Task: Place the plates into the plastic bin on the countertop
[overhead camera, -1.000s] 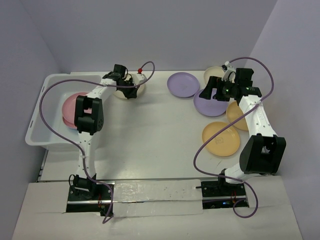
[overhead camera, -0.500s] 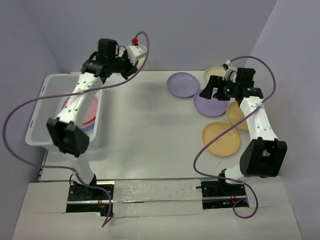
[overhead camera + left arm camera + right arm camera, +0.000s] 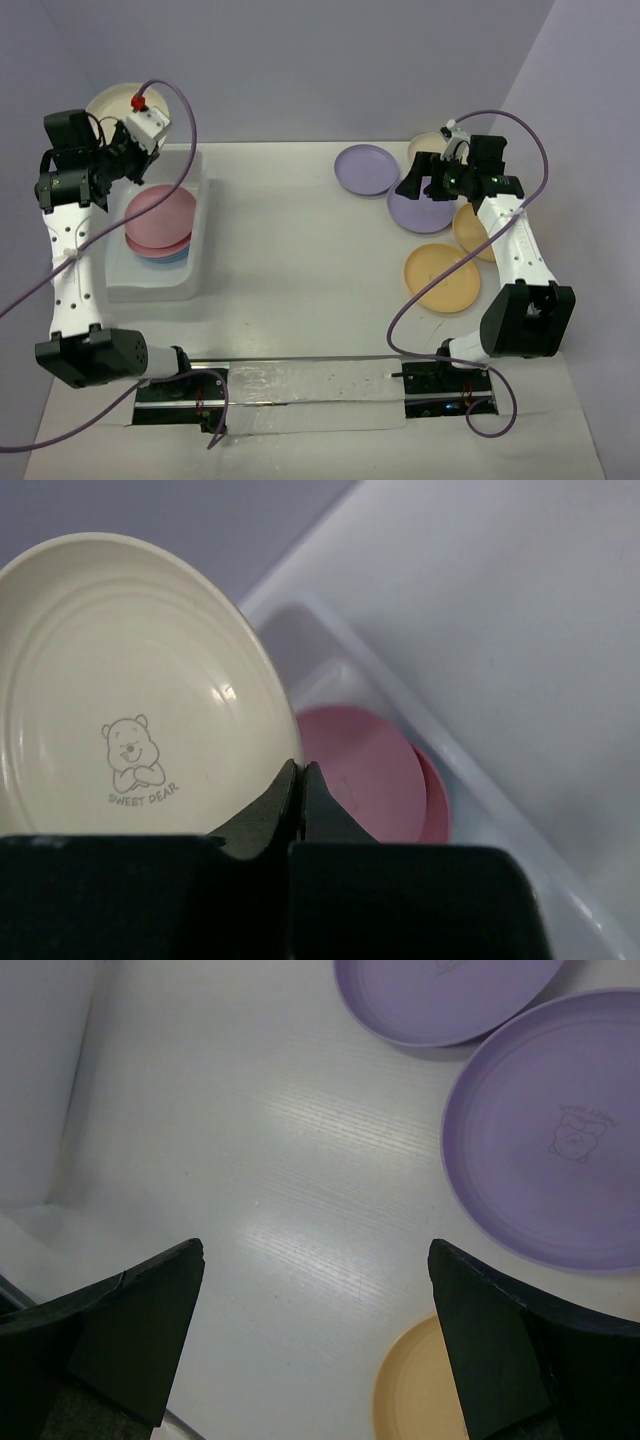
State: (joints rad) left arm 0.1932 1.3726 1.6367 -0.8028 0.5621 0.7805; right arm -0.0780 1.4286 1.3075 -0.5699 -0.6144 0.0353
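Now, top view: left gripper (image 3: 125, 150), clenched on a round cream plastic plate (image 3: 112, 103), has swung off the white countertop (image 3: 300, 250) to over the translucent white plastic bin (image 3: 196, 190); release likely next.
Left wrist: rim pinched above stacked pink plates (image 3: 360, 770).
Right wrist: right gripper (image 3: 313, 1255) spread wide, empty, above purple plates (image 3: 560, 1140).

Left of frame: translucent white plastic bin (image 3: 150, 290) on flat white table (image 3: 300, 250). In bin: round pink plastic plate (image 3: 160, 212) atop stack. Upper left, beyond bin: round cream plastic plate (image 3: 110, 102), in left gripper (image 3: 300, 778). Upper right: round purple plastic plate (image 3: 365, 168), second purple plate (image 3: 425, 212) just lower right. Below those: two round orange-yellow plastic plates (image 3: 440, 277).
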